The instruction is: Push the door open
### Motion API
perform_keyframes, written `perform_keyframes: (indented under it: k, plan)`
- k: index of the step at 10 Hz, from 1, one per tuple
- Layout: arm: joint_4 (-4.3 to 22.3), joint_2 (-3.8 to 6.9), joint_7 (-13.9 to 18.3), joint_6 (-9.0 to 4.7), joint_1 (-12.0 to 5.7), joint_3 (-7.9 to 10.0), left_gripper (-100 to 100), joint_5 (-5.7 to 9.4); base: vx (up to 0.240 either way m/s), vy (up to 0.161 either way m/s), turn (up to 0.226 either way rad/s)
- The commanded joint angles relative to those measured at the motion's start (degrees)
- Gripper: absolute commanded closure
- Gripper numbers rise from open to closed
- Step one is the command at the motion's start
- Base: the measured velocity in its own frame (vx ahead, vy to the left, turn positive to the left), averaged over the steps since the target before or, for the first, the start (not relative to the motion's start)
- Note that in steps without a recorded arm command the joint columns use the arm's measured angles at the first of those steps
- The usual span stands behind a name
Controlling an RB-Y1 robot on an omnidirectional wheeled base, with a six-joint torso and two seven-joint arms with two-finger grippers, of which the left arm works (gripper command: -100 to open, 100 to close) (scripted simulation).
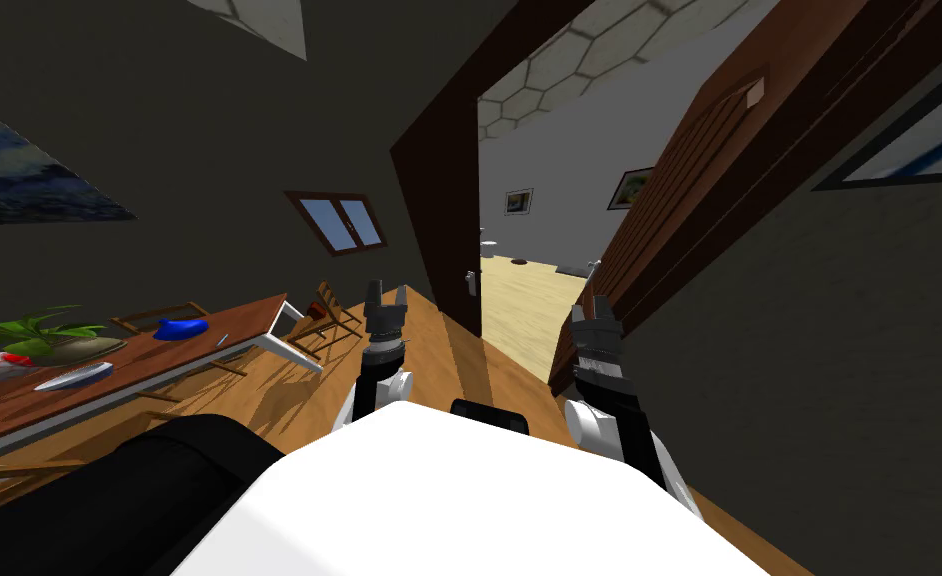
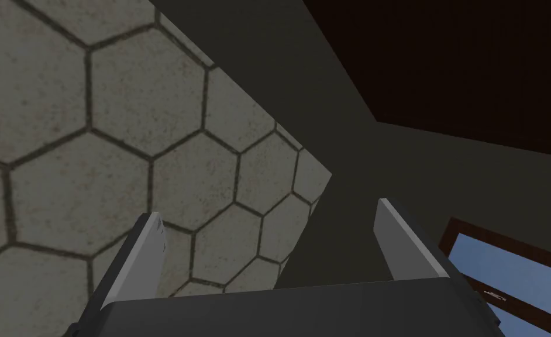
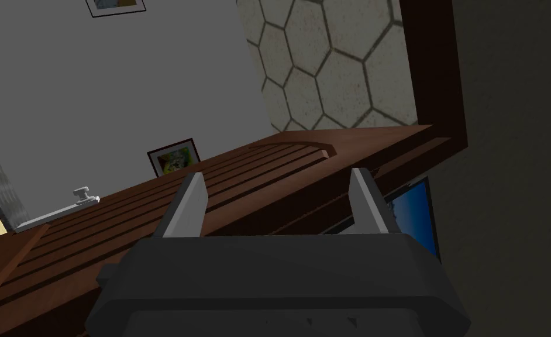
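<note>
R end effector nr door, ajar

The door has its bottom corner behind the right gripper. The painting is cut by the left edge. On the far floor, small things are too tiny to name.

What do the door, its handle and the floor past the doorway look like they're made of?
The door looks like dark reddish-brown wood with a matt to satin finish: parallel grooved planks run along its face. Its handle looks like pale grey metal, though the plain shading leaves that open. The floor beyond the doorway looks like light yellowish wood, faintly streaked.
</note>
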Motion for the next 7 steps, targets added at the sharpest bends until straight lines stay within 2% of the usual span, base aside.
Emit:
perform_keyframes:
  k: [1, 4, 7]
  plan:
    - [2.14, 0.68, 0.22, 0.82, -1.0, -0.64, -100, -0.01, 0.06, 0.052, -0.078]
    - [7.62, 2.07, 0.8, 2.92, -3.57, -2.29, -100, -0.04, 0.141, 0.131, -0.12]
    - [11.3, 2.82, 1.18, 4.33, -5.29, -3.4, -100, -0.06, 0.124, 0.109, -0.079]
